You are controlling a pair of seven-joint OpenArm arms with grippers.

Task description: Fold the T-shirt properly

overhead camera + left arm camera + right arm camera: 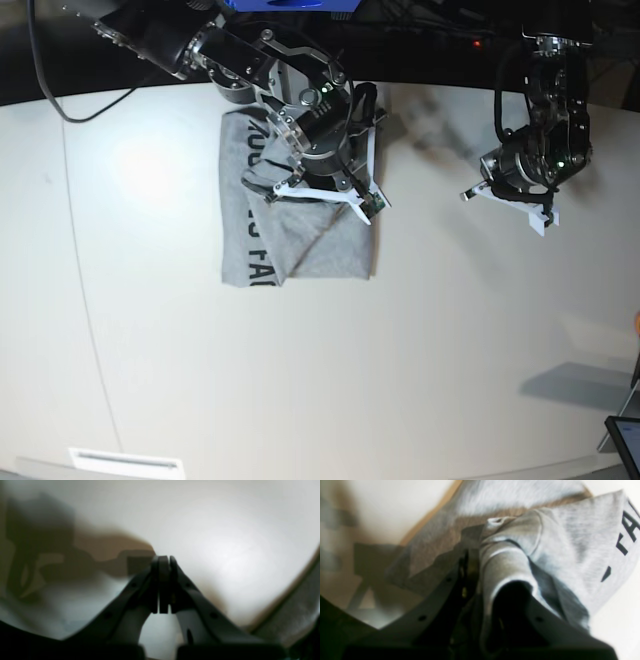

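The grey T-shirt (290, 235) lies on the white table (420, 350), towards its far left part in the base view, partly folded into a rough rectangle with black block letters showing along its left edge. No box, bin or other container appears in any view; the shirt rests straight on the tabletop. The right gripper (262, 190) sits over the upper middle of the shirt, and the right wrist view shows its jaws drawn narrow on a bunched roll of grey fabric (505, 565), pinched between the fingers, with part of the black lettering (628, 533) visible on the cloth to the right. The left gripper (472, 193) hangs well apart from the shirt, over bare table on the right side of the base view; in the left wrist view its fingertips (163, 562) press together with nothing between them, above the pale surface.
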